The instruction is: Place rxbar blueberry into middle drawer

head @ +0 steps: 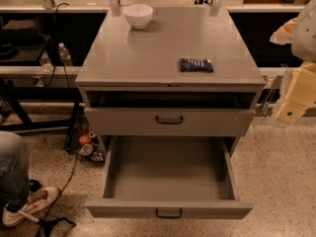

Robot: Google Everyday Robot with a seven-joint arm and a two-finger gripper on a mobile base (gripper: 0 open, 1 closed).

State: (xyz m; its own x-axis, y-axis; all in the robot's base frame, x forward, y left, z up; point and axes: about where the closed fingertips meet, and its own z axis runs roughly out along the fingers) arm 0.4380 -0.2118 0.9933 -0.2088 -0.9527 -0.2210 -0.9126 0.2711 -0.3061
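Grey metal cabinet [170, 107] viewed from the front and above. The rxbar blueberry [196, 65] lies flat on the tabletop [148, 53], right of centre and towards the front edge, with its dark navy wrapper and pale lettering facing up. Nothing is touching it. A white bowl [138, 15] stands upright at the rear left of the tabletop, well apart from the bar. Directly under the tabletop is a dark open slot [168, 99]. Below the slot is a grey drawer front [123, 122] with a small black handle [169, 119]. The middle drawer [168, 174], lowest of those seen, is pulled well out towards the viewer. Its flat grey interior is in plain sight, and a second black handle [169, 213] is on its front panel. The robot's hand [292, 107] shows as cream-coloured parts at the right edge of the view, beside the cabinet's right front corner and above the level of the tabletop. It is apart from both the bar and the open drawer. Whether it is open or closed cannot be told, and no object is seen in it. To the left, a clear water bottle [64, 55] stands on a low ledge. A person's jeans-clad leg [12, 169] and a white shoe [30, 205] rest on the speckled floor [281, 181] near black cables [59, 191].
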